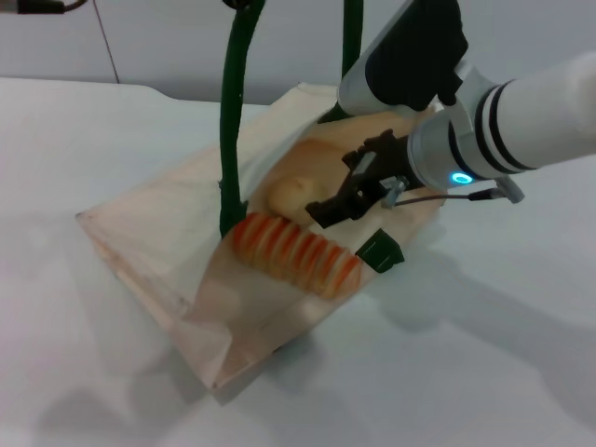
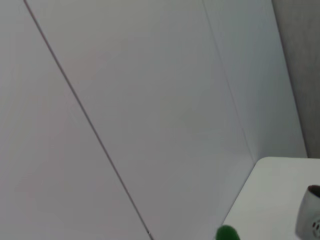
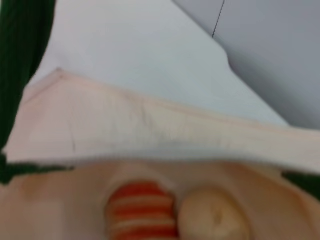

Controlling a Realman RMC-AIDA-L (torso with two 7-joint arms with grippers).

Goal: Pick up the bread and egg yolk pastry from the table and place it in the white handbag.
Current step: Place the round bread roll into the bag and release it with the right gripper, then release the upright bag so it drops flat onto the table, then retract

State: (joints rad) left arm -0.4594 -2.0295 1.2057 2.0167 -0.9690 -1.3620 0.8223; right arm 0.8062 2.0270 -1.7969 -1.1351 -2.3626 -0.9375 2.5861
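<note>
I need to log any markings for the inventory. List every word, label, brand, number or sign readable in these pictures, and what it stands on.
None can be read.
white handbag: plain fabric, no print showing.
bread: only orange-red stripes, no text.
egg yolk pastry: plain.
right gripper: a glowing ring light on the wrist behind it, not a character.
The left wrist view shows bare wall, table edge, a green tip and part of a grey object.

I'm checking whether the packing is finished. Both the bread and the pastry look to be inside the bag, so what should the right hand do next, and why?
Probably lift the right hand straight up out of the bag. The bread and pastry both lie inside the bag's mouth, side by side, and the hand seems to hold nothing. It hangs just over the pastry, so a sideways exit might snag the fabric or the handle.
</note>
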